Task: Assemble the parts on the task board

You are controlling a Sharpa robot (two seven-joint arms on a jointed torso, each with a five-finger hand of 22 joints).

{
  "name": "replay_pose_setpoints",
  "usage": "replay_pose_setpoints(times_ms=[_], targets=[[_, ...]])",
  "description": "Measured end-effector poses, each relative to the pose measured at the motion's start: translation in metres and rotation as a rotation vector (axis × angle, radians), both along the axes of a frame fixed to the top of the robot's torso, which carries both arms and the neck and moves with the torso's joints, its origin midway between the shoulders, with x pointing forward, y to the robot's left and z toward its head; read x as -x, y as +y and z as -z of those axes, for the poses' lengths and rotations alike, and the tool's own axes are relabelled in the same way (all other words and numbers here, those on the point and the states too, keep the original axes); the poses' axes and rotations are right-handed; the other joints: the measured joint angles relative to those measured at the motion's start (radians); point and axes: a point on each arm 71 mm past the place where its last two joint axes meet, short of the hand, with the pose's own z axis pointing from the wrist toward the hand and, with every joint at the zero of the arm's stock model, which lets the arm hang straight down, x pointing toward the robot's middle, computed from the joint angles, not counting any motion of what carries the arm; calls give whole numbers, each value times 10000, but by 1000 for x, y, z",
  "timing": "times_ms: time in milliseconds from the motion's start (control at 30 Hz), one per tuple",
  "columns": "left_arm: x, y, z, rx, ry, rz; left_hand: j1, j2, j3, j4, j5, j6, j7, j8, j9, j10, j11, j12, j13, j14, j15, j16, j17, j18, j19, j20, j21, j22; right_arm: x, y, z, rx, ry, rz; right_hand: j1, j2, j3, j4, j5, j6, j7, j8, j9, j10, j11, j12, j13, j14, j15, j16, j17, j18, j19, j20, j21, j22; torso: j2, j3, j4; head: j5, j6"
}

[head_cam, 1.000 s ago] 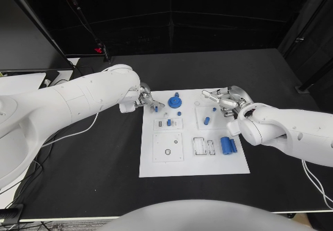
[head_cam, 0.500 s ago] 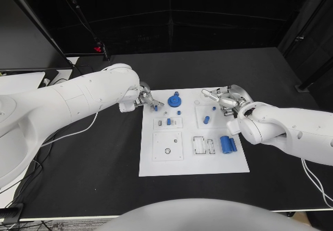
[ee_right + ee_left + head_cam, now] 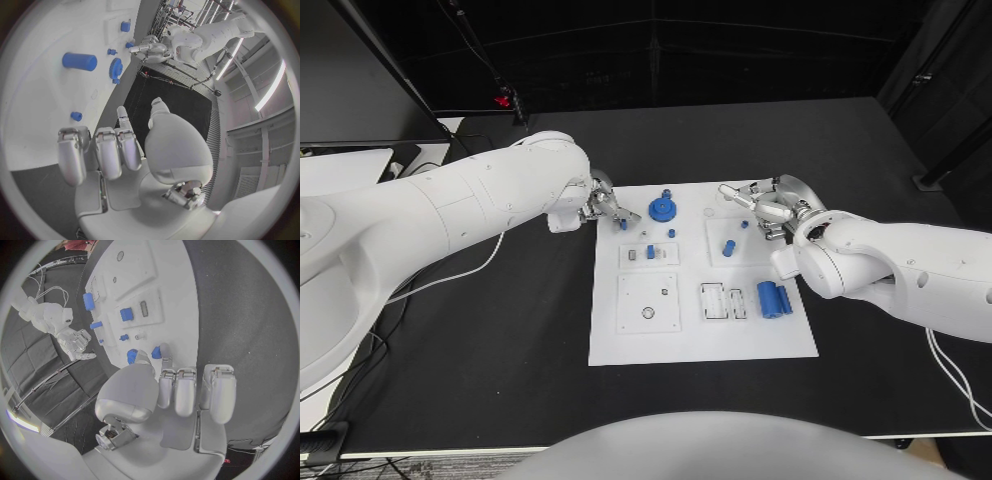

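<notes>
The white task board lies mid-table. My left hand hovers at its far left corner, and its thumb and a fingertip pinch a small blue part that stands at the board. Right beside it sits the blue gear. My right hand hangs over the board's far right corner, fingers apart, holding nothing. Under it lie a blue cylinder and a small blue peg.
Two blue cylinders lie side by side at the board's right edge, with slotted cut-outs next to them. A blue block sits in the left middle plate. Black table surrounds the board; a cable trails at the left.
</notes>
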Motion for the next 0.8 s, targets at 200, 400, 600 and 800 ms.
replay_pose_setpoints(times_ms=[200,400,600,800], targets=[[0,0,0,-4,17,8,406,-252,363,-19,0,36,-35,-64,-67,0,1,-27,1,6,-2,0,0,-1,0,0,0,-1,0,0,0,2,8,0,-53,53,-38,38,0,0,0,39,10,0,0,0,0,0,0,0,0,1,0,0,0,0,-1,0,-1,-12,-15],[0,0,0,-10,35,13,595,-441,886,49,311,81,-80,-180,-152,1,1,-27,1,15,-27,0,0,0,0,0,0,-2,0,0,0,3,17,-1,-53,53,-38,38,0,0,0,39,9,0,0,0,0,0,0,0,0,0,0,0,0,0,-2,0,-1,-19,-19],[0,0,1,-12,42,10,596,-440,1299,60,430,150,-73,-224,-214,1,1,-26,1,-1,-42,0,0,-1,0,0,0,-2,0,0,0,4,26,-1,-53,53,-38,38,0,0,0,38,8,0,0,0,0,0,0,0,0,0,0,0,0,0,-2,0,-1,-18,-19],[0,0,1,-6,47,13,634,-478,1989,56,580,184,-37,-321,-277,2,1,-23,0,-1,-42,0,0,-2,0,0,0,-3,0,0,0,7,39,1,-53,53,-38,38,0,0,0,38,8,0,0,0,0,0,0,0,-1,0,0,0,0,0,-2,2,-1,-1,-19]])
